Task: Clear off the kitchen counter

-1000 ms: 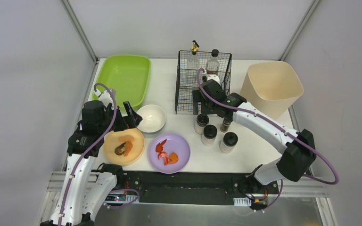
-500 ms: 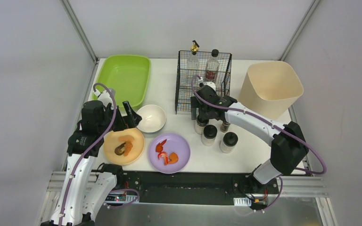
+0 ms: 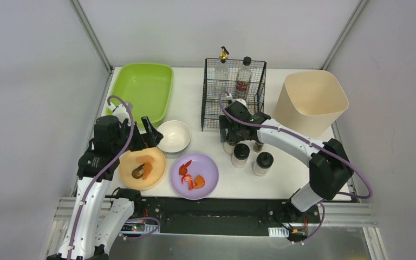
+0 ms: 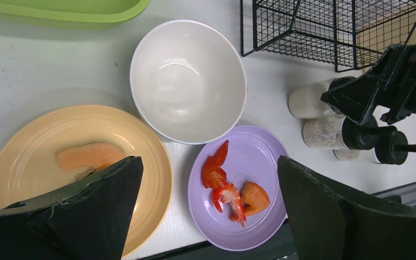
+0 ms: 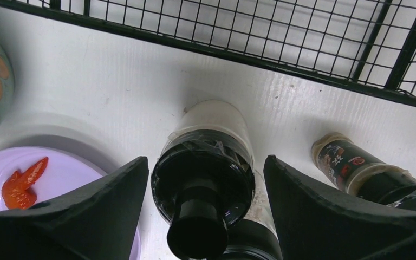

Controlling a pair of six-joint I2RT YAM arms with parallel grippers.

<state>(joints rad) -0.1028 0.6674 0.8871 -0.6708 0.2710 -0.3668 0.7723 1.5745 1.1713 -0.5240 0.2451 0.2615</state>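
Observation:
The white kitchen counter (image 3: 188, 100) holds a white bowl (image 3: 174, 135), an orange plate (image 3: 154, 160) with food scraps, a purple plate (image 3: 206, 173) with shrimp pieces, and several black-capped spice jars. My right gripper (image 3: 229, 136) is open and low over the leftmost jar (image 5: 203, 162). Its fingers (image 5: 103, 211) stand on either side of the jar's cap, with a small gap on each side. My left gripper (image 3: 147, 132) is open and empty above the gap between the orange plate (image 4: 43, 141) and the purple plate (image 4: 260, 162).
A green tray (image 3: 141, 89) sits at the back left. A black wire basket (image 3: 211, 105) with two bottles stands just behind the jars. A beige bin (image 3: 310, 100) is at the back right. More jars (image 3: 262, 162) stand close to the right of the straddled one.
My right gripper has moved left and down from in front of the basket and now straddles the leftmost jar. The left arm has not moved.

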